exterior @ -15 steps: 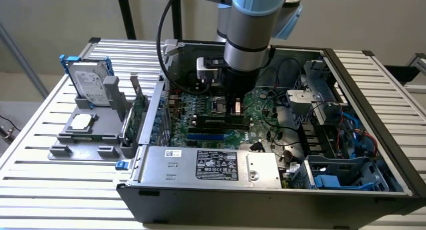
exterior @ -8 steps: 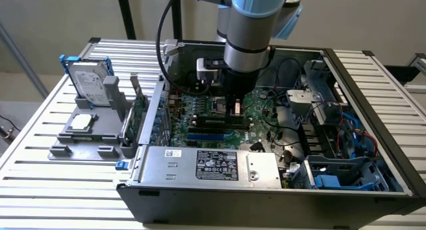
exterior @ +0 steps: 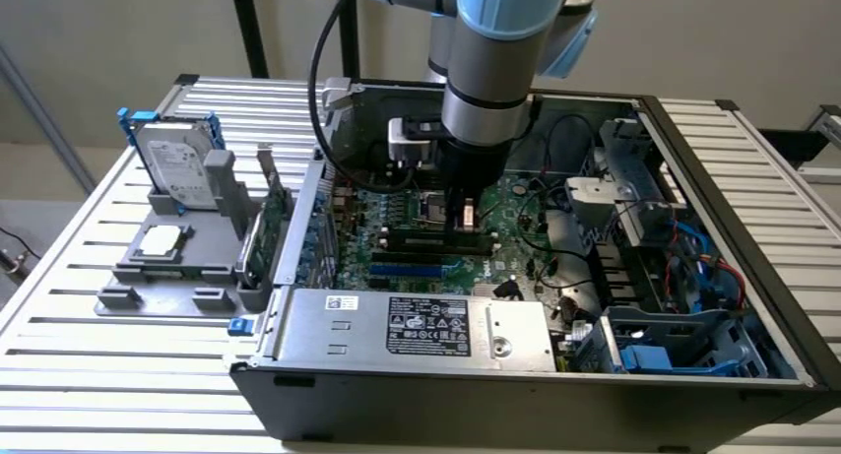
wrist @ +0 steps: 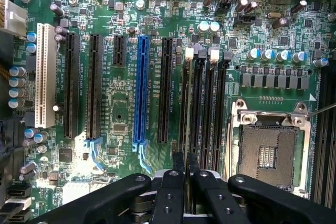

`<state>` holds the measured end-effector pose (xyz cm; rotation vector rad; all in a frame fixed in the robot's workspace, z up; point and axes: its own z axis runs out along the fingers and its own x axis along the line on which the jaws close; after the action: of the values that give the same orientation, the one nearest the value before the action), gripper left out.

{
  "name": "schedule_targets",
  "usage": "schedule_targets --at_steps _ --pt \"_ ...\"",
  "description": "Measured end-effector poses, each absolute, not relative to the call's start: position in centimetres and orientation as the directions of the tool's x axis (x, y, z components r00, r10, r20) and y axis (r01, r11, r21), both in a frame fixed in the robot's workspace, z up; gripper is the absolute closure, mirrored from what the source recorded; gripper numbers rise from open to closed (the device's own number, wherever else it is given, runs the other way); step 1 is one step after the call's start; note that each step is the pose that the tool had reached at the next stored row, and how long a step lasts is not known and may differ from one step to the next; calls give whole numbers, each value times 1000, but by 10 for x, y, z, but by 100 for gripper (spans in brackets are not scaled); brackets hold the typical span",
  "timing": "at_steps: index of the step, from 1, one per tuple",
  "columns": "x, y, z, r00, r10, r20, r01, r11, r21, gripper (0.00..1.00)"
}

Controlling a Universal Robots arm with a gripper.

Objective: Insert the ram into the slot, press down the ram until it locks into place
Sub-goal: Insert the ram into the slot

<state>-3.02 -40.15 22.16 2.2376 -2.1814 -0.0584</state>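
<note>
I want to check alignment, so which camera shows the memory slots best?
The wrist view: it looks straight down on the memory slots, nearly end to end, with their white latches. In the exterior view the claw covers part of them.

Pale room, slatted table (exterior: 118, 375) in soft light

A plain cream wall (exterior: 105, 40) is running behind everything, with black posts (exterior: 247, 31) rising against it past the table's far edge. A grey bar (exterior: 37, 104) is slanting down at the exterior view's left, where dull grey floor (exterior: 39, 213) is showing beyond the table's edge. The ribbed aluminium top is catching even, soft light along its near edge.
</note>
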Motion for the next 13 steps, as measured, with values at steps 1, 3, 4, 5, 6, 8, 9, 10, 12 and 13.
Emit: schedule_targets --at_steps 1,3,4,5,6,8,9,10,12,13 --pt "-30 -402 222 25 -1000 -15 -999 -26 38 85" --pt "-30 -402 222 25 -1000 -15 -999 -26 38 79" --pt "-30 -402 224 25 -1000 -15 -999 -26 38 72" --pt "-30 -402 227 25 -1000 -16 -999 -26 38 72" --pt "-30 -401 231 25 -1000 -15 -999 -26 38 72" --pt "-31 -402 236 26 -1000 -16 -999 -27 38 72" --pt "-32 -402 237 27 -1000 -16 -999 -28 38 72" --pt "-34 -402 238 28 -999 -16 -999 -28 38 72" --pt "-36 -402 238 28 -999 -16 -999 -29 38 72" --pt "-37 -402 239 28 -999 -15 -999 -29 38 72"
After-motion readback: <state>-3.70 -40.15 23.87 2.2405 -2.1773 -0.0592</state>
